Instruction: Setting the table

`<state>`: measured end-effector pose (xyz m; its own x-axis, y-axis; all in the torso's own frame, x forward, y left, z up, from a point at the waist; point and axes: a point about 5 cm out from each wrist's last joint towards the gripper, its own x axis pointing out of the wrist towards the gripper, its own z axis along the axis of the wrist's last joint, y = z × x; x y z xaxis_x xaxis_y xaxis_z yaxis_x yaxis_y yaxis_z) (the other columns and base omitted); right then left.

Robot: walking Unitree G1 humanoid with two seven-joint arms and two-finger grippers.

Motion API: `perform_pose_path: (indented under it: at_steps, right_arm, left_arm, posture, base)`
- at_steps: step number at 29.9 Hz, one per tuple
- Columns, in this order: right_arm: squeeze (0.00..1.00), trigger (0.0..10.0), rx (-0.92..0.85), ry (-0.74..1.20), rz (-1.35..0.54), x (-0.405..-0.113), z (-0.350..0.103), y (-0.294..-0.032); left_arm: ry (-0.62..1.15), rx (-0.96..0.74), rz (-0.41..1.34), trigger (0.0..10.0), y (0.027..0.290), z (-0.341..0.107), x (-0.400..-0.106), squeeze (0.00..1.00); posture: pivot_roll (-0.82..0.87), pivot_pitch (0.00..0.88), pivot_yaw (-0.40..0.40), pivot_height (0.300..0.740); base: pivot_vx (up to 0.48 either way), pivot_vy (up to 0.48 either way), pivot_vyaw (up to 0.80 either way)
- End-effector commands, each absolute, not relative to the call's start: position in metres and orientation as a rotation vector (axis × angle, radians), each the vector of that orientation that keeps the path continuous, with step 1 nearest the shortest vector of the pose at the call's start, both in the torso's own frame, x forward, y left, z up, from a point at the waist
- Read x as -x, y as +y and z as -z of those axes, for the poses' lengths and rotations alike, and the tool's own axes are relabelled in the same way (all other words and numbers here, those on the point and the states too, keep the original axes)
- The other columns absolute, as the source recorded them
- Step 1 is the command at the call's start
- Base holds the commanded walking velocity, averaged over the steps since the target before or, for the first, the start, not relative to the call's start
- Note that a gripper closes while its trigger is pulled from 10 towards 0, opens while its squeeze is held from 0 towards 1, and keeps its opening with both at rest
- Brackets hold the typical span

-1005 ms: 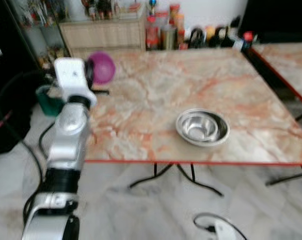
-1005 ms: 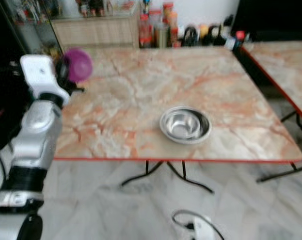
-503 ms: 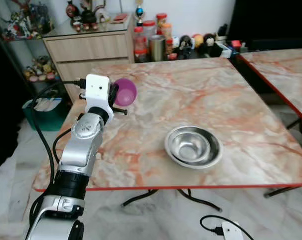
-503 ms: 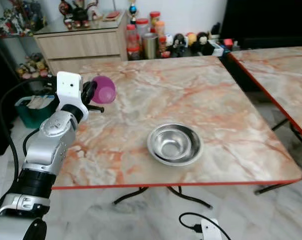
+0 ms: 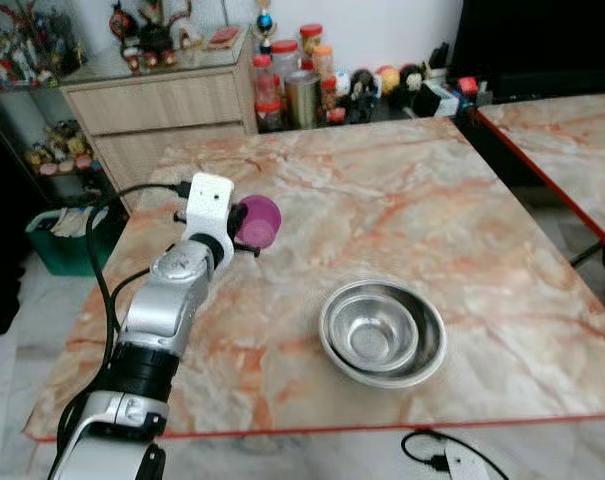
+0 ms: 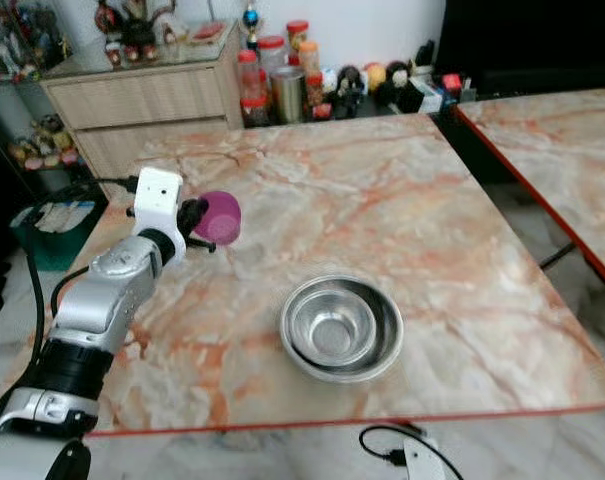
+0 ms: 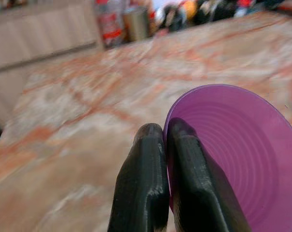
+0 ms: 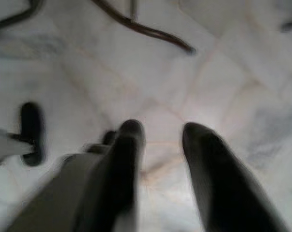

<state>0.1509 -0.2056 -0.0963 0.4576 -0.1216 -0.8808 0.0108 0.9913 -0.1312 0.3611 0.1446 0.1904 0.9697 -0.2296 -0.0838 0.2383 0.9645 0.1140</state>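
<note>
A bowl (image 5: 382,333) sits on the surface (image 5: 402,220) toward its near edge. To its left and farther back, the left gripper (image 5: 240,222) holds a cup (image 5: 258,220) above the surface. Jars (image 5: 294,88) stand behind the far edge, with a cabinet (image 5: 162,110) at far left. A second surface (image 5: 572,130) lies to the right.

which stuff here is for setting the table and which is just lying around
For the job:
- purple cup, pinched at its rim by the left hand
- steel bowl
- marble table

Lying about:
- jars and bottles
- wooden drawer cabinet
- cable on the floor
</note>
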Motion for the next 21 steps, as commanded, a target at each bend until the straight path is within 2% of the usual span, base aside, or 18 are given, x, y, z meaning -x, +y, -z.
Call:
perform_pose_path:
  at_steps: [1, 13, 21]
  right_arm:
    - [0.00, 10.0, 0.108, 1.088, 0.065, -0.153, 0.096, -0.201]
    - [0.00, 10.0, 0.109, 1.092, 0.062, -0.153, 0.096, -0.201]
    - [0.00, 10.0, 0.106, 1.093, 0.061, -0.153, 0.097, -0.200]
  left_arm:
    - [0.085, -0.132, 0.240, 10.0, 0.146, -0.191, -0.360, 0.00]
    - [0.266, -0.163, 0.291, 10.0, 0.150, -0.178, -0.354, 0.00]
    - [0.321, -0.117, 0.326, 10.0, 0.139, -0.180, -0.362, 0.00]
  posture:
    - [0.00, 0.026, 0.055, 0.740]
    - [0.00, 0.031, 0.057, 0.740]
    - [0.00, 0.033, 0.060, 0.740]
  base:
    - [0.000, 0.000, 0.00]
    - [0.000, 0.000, 0.00]
    - [0.000, 0.000, 0.00]
